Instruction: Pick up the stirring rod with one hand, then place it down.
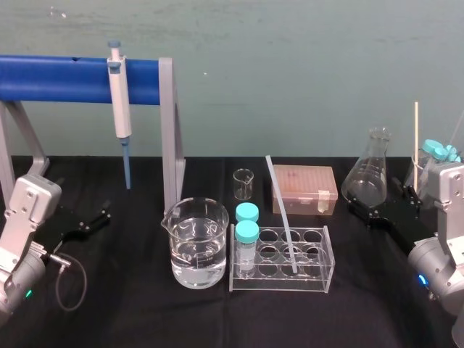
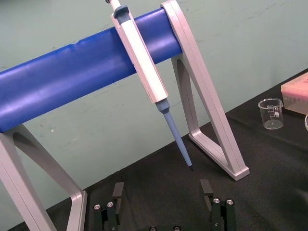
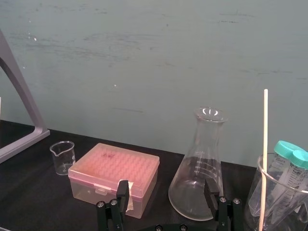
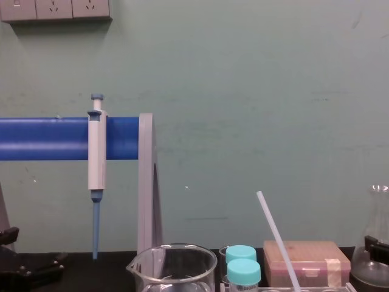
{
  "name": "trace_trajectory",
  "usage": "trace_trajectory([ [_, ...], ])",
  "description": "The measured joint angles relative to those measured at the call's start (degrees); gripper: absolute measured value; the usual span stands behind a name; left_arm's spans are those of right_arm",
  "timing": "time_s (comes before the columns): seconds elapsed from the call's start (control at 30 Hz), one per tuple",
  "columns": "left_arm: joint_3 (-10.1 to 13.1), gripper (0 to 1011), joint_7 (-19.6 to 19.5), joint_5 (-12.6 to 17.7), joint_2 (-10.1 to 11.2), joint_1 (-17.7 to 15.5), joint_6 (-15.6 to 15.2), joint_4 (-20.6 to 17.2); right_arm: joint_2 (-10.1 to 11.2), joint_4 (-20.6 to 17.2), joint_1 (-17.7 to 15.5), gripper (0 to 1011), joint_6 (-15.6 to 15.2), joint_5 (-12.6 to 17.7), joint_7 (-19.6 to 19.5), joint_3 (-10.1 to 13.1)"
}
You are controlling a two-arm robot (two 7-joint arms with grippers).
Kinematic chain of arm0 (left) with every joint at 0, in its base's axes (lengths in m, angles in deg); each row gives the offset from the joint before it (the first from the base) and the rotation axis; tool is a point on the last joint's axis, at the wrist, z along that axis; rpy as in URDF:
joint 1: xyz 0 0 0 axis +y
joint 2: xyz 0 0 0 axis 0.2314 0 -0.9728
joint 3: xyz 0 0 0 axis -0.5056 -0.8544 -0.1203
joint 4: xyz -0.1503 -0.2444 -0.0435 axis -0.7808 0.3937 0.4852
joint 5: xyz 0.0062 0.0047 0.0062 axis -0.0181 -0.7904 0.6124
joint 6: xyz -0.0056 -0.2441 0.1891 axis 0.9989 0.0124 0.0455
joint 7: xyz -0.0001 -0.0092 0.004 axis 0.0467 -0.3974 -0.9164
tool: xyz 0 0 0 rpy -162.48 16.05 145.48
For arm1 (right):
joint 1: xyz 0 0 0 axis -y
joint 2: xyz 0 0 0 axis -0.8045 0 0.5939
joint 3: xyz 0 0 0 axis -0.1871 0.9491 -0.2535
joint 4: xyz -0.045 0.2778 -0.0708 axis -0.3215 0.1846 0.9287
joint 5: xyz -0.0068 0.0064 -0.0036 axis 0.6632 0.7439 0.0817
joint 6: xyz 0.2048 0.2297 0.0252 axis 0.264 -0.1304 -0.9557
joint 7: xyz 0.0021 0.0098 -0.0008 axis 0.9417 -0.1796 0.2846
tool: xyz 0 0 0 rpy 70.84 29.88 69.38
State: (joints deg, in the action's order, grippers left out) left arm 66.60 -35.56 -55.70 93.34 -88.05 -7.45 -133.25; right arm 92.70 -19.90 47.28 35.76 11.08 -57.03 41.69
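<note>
You have bare table (image 1: 145,312) along the lower frame. Around the stirring rod (image 1: 278,199) at centre stand the rack (image 1: 316,279), water beaker (image 1: 194,243) just left, tip box (image 1: 304,190) behind. Capped tubes (image 1: 247,239) occupy the rack's left column.

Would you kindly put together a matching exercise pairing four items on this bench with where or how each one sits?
Things:
1. stirring rod
2. pipette
3. large beaker
4. conical flask

States:
A. hangs on the blue bar
B. holds clear liquid
C. leans in the clear rack
D. empty, far right

Pairs: 1-C, 2-A, 3-B, 4-D
</note>
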Motion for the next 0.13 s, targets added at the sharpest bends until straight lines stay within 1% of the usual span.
trace_trajectory([
  [0.13, 0.0, 1000, 0.0, 0.0, 0.0, 0.0, 0.0, 0.0, 0.0, -0.01, 0.0, 1003, 0.02, 0.0, 0.0, 0.0],
])
